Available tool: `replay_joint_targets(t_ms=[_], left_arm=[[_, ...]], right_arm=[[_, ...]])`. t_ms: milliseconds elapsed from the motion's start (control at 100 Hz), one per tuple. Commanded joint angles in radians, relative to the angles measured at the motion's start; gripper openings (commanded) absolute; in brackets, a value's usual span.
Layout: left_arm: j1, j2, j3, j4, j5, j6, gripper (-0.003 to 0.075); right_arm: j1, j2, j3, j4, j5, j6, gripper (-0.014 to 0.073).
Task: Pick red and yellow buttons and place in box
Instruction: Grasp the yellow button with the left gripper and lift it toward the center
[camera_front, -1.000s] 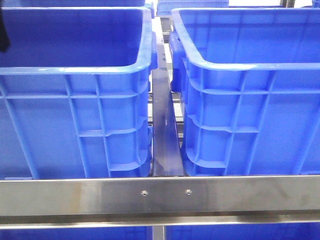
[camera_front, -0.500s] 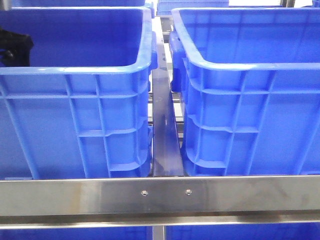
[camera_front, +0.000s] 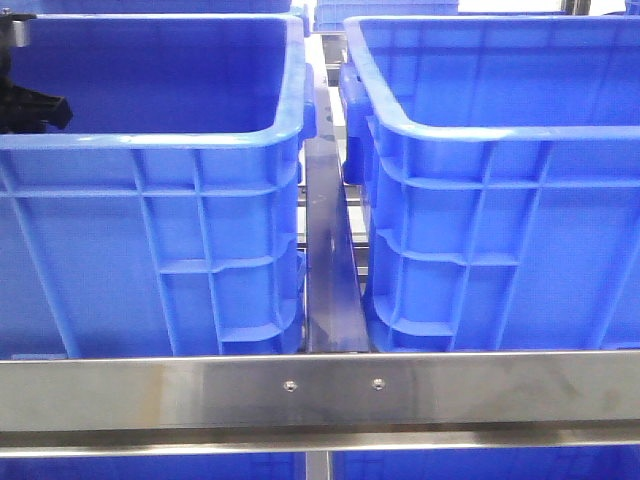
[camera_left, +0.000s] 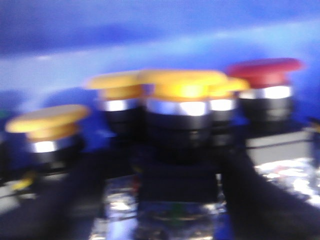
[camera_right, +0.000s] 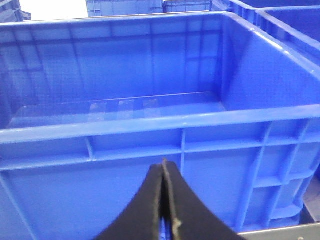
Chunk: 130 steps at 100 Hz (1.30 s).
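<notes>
Several buttons (camera_left: 182, 92), yellow plus one red (camera_left: 265, 72), sit right ahead of the L gripper (camera_left: 177, 175) inside the L crate (camera_front: 150, 140), caps up; view blurred, can't tell finger state. R gripper (camera_right: 165, 200) pressed together, empty, facing the box (camera_right: 150, 125), so L arm nearer

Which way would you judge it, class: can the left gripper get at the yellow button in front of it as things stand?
Probably yes. In the blurred left wrist view a yellow button sits just beyond the left gripper, with nothing between them; other buttons crowd either side. Whether the gripper is open cannot be told.
</notes>
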<state>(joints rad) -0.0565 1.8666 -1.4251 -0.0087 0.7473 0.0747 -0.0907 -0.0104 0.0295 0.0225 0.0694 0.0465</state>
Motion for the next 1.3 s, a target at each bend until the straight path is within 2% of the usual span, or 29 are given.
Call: replay_joint_targets(t_ms=[0, 360, 750, 890, 1040, 1170, 1290], left_arm=[[-0.008, -0.046, -0.030, -0.024, -0.038, -0.011, 0.0197], [-0.008, -0.138, -0.026, -0.058, -0.029, 0.002, 0.0189], [-0.021, -0.337, 0.076, -0.467, 0.018, 0.396, 0.0188], [-0.072, -0.382, 0.116, -0.599, 0.054, 0.537, 0.0188], [-0.157, -0.398, 0.126, -0.706, 0.098, 0.615, 0.0188], [-0.232, -0.400, 0.126, -0.761, 0.126, 0.703, 0.0188], [-0.297, -0.400, 0.126, -0.794, 0.126, 0.732, 0.0188]], right_arm=[[-0.003, -0.023, -0.017, -0.002, -0.082, -0.005, -0.0069], [-0.003, -0.023, -0.017, -0.002, -0.082, -0.005, -0.0069], [-0.003, -0.023, -0.017, -0.002, -0.082, -0.005, -0.0069], [-0.003, -0.023, -0.017, -0.002, -0.082, -0.005, -0.0069], [-0.003, -0.023, -0.017, -0.002, -0.082, -0.005, -0.0069], [-0.003, -0.023, -0.017, -0.002, -0.082, -0.005, -0.0069], [-0.003, -0.023, -0.017, -0.002, -0.082, -0.005, -0.0069]])
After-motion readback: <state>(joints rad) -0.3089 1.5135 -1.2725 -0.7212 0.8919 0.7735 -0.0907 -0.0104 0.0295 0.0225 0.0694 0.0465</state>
